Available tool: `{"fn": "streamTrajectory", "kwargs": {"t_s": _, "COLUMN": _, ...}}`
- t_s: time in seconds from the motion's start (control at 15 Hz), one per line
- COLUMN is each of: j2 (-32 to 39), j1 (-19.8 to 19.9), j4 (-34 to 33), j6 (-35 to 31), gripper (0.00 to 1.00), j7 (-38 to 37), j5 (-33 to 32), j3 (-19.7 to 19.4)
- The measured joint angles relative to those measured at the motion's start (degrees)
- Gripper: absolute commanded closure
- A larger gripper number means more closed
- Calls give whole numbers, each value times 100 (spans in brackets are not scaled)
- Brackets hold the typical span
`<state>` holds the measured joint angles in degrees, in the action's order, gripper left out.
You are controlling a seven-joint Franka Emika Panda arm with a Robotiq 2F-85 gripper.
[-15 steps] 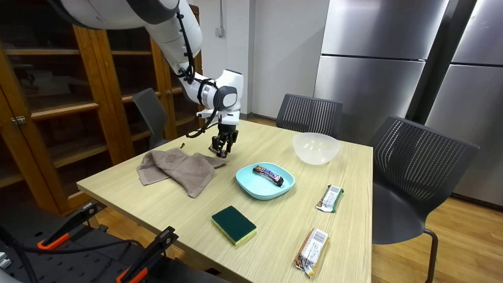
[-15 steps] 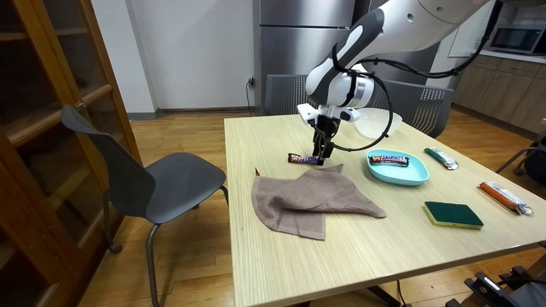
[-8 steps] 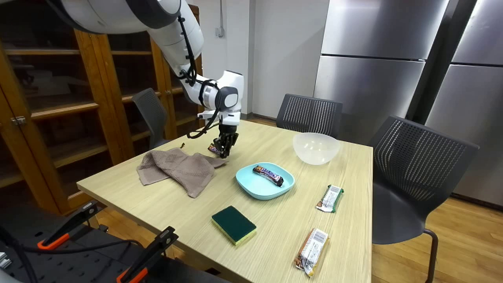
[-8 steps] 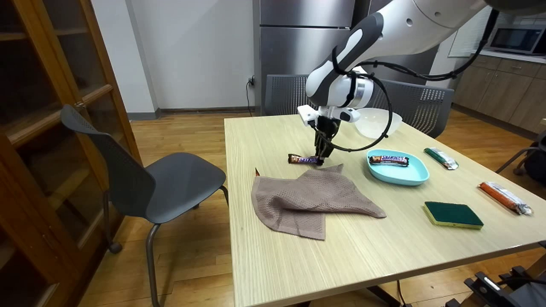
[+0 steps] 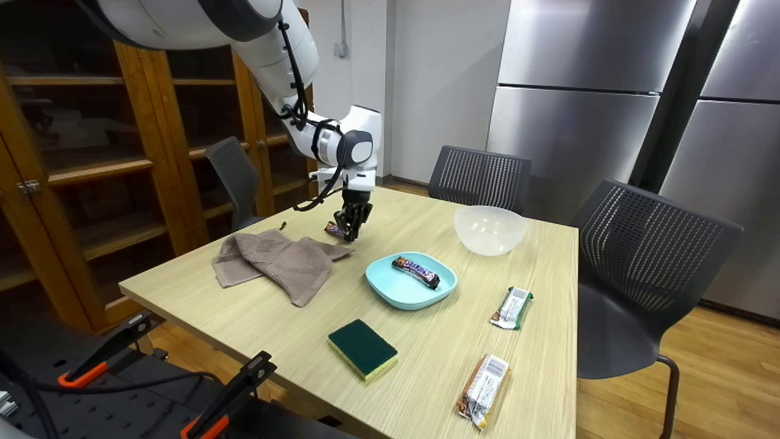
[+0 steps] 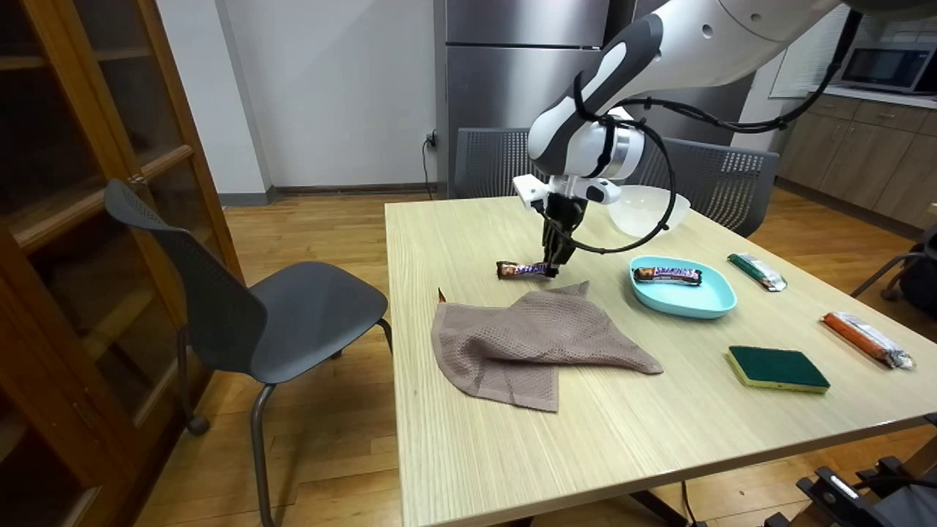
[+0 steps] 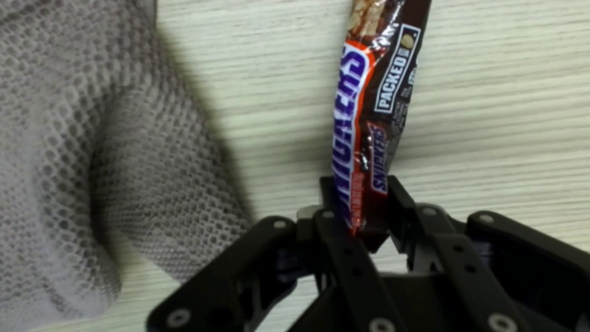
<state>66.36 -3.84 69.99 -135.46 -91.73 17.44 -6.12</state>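
Brown, oblong Snickers bar [image 7: 368,110], one end pinched in the black two-fingered tool [image 7: 362,200] — beside a taupe mesh cloth [image 6: 534,337], toward the pale bench [image 6: 454,241] edge facing the wooden cabinet [image 6: 66,219].

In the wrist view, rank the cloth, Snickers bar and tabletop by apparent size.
Largest to smallest, by visible area:
1. Tabletop
2. Cloth, cut off by the frame
3. Snickers bar, cut off at the top
Cloth folds may rise nearer the camera, but the order looks clear.
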Motion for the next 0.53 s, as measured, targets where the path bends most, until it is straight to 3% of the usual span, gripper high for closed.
{"fn": "streamTrajectory", "kwargs": {"t_s": 0.53, "j2": -395, "j1": 360, "j4": 347, "j6": -10, "gripper": 94, "j7": 128, "j5": 24, "j3": 159}}
